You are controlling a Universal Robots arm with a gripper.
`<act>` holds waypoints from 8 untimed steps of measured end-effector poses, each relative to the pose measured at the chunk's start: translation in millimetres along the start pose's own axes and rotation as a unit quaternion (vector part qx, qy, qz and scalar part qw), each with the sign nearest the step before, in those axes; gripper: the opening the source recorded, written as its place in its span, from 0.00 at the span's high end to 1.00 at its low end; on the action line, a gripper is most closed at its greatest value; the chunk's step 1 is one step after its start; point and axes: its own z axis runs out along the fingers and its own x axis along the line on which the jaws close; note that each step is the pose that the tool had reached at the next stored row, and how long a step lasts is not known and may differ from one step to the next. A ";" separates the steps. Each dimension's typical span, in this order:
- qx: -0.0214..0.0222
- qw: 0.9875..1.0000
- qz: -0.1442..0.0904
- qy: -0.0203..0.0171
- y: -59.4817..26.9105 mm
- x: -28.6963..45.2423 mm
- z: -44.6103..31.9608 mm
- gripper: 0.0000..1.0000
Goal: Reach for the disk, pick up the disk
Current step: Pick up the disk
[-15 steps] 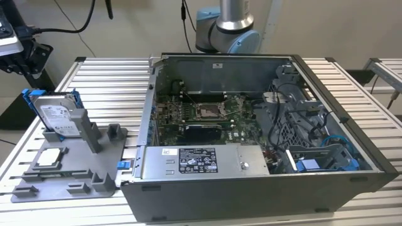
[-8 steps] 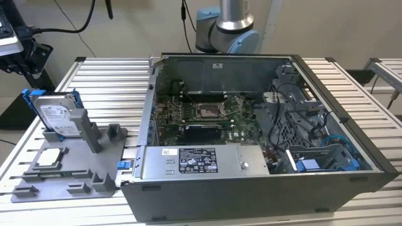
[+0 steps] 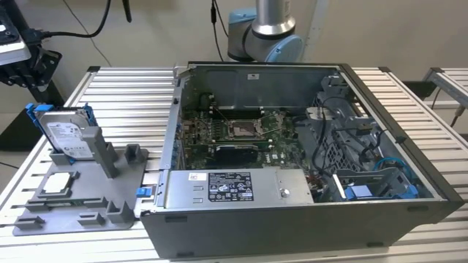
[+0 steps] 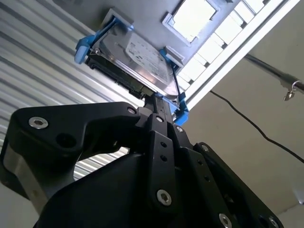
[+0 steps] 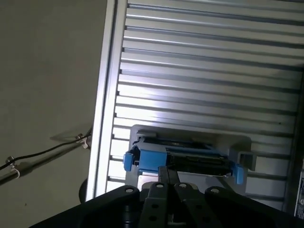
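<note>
The disk (image 3: 64, 133) stands on edge in a grey holder (image 3: 109, 159) at the exterior view's left, silver-grey with a white label and a blue bracket round its edges. My gripper (image 3: 21, 74) hangs above and behind it, near the table's far left corner, apart from it. In both wrist views the black fingers meet at the middle, shut with nothing between them. Their tips (image 4: 159, 102) point at the disk (image 4: 137, 59), whose blue bracket ends flank it. In the first wrist view the disk (image 5: 185, 159) lies just beyond the gripper (image 5: 167, 173).
An open computer case (image 3: 307, 213) fills the middle and right of the slatted metal table (image 3: 131, 87). A small square chip (image 3: 58, 183) lies on the grey fixture plate (image 3: 87, 219) in front of the disk. Cables (image 3: 73, 33) hang at the back left.
</note>
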 end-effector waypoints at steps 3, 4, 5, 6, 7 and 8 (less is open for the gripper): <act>0.000 1.000 -0.021 0.001 0.0 0.0 0.0 1.00; 0.000 1.000 -0.028 0.001 0.0 0.0 0.0 1.00; 0.001 0.999 -0.034 0.001 0.0 0.0 0.0 1.00; 0.001 0.999 -0.041 0.002 0.0 0.0 0.0 1.00; 0.001 0.999 -0.049 0.002 0.0 0.0 0.0 1.00; 0.001 0.998 -0.056 0.002 0.0 0.0 0.0 1.00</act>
